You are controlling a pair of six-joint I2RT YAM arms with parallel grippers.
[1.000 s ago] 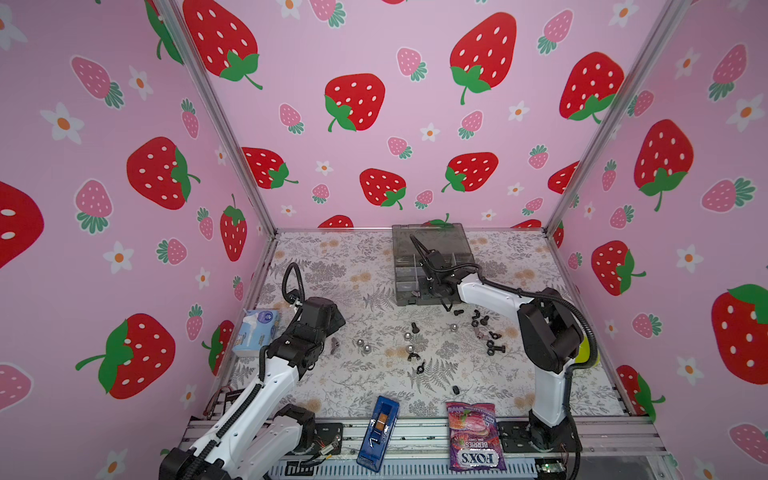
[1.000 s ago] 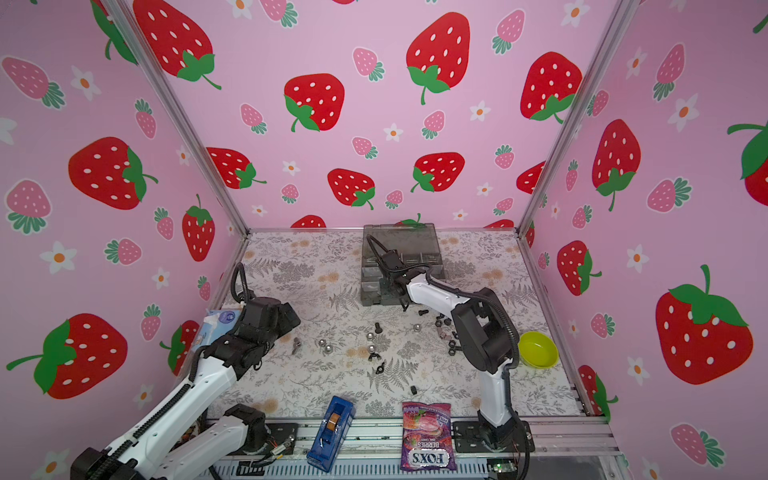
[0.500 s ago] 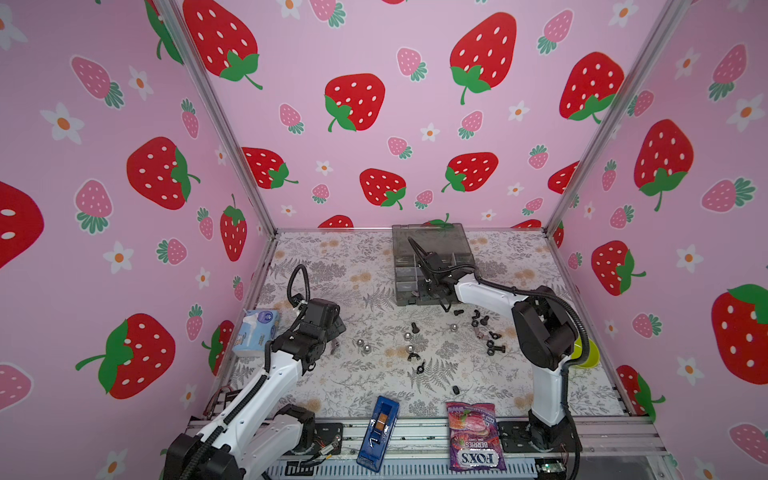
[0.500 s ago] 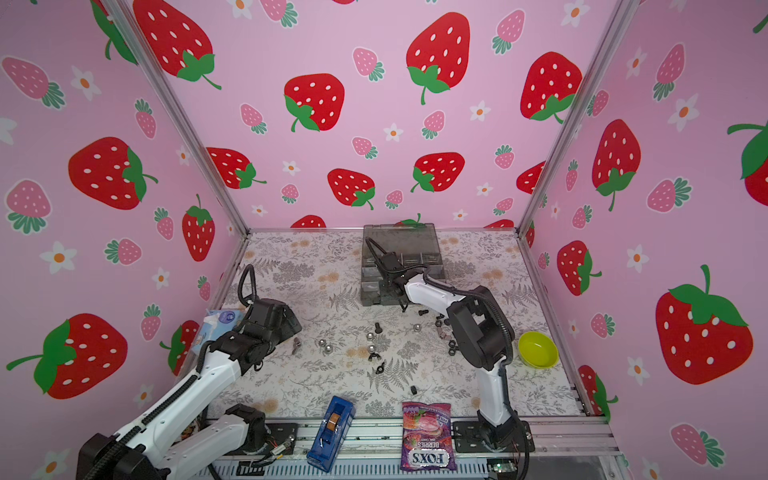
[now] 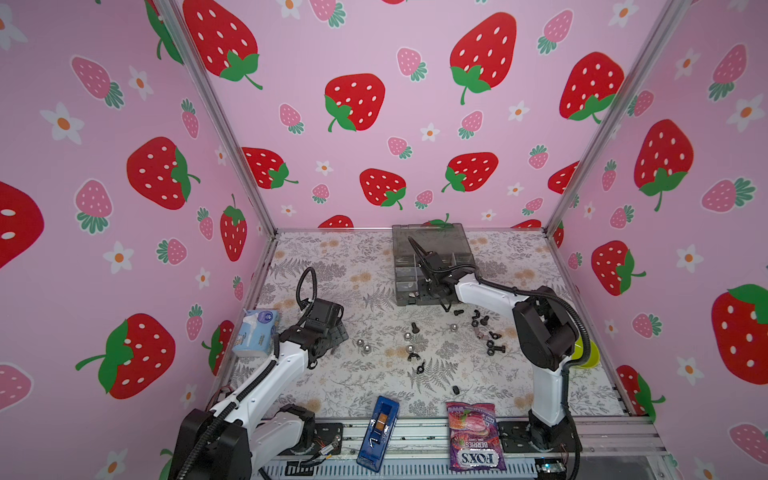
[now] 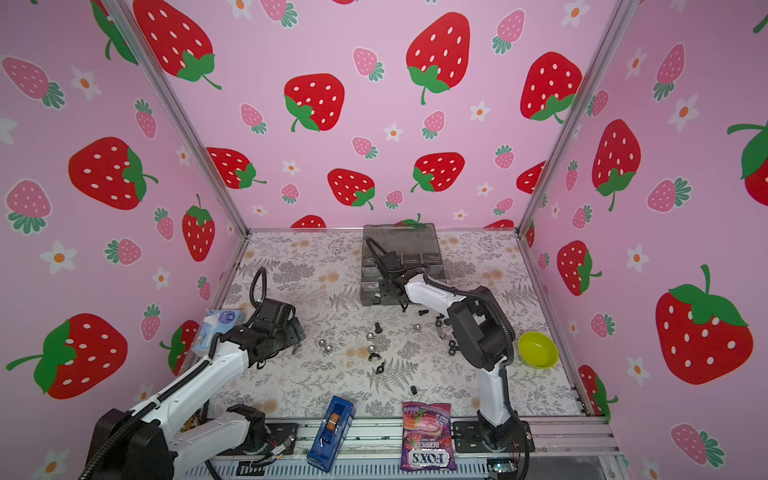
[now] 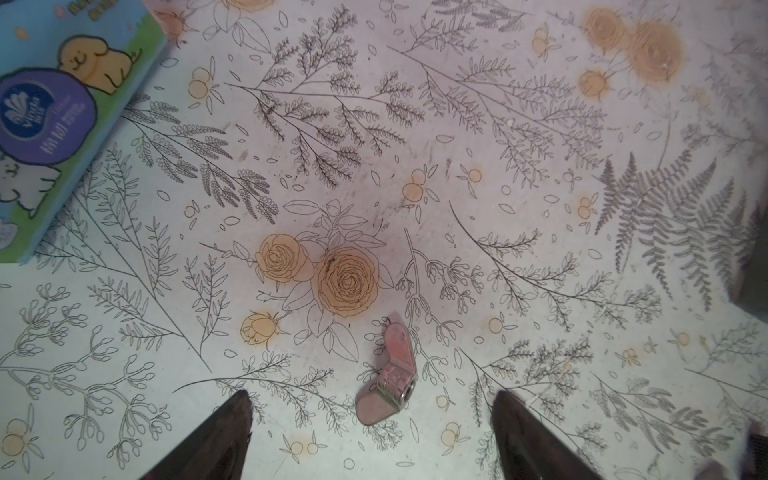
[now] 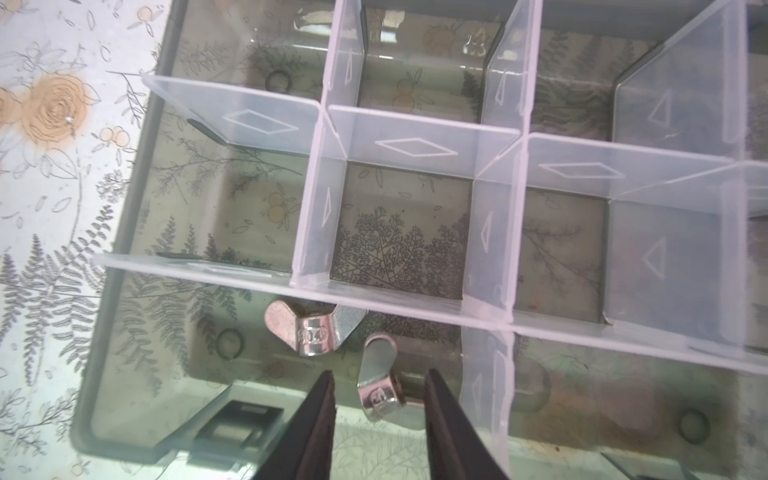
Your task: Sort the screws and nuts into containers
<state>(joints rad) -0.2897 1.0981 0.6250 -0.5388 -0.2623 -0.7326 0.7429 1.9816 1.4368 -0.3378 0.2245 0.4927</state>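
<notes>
Surface: pale mat (image 5: 332,270) printed with grey ferns and orange roses, walled on three sides by pink strawberry-pattern panels (image 5: 374,50). Smoky organiser box (image 5: 405,266) sits at back centre, lid up. Right gripper (image 8: 379,372) hangs over a corner cell (image 8: 166,353) with its jaws partly apart, clamping nothing. A silver wing nut (image 8: 380,390) lies between the fingers with a gap at one side, and a second wing nut (image 8: 313,328) lies just beside it, against the divider. Left gripper (image 7: 372,395) is low over the mat, spread wide and empty, a third wing nut (image 7: 390,374) lying untouched between its fingertips. Loose screws (image 5: 415,327) and nuts (image 5: 360,343) scatter mid-mat. Tissue pack (image 5: 257,332) is at the left edge; blue box (image 5: 378,432) and candy bag (image 5: 473,440) are at the front.
</notes>
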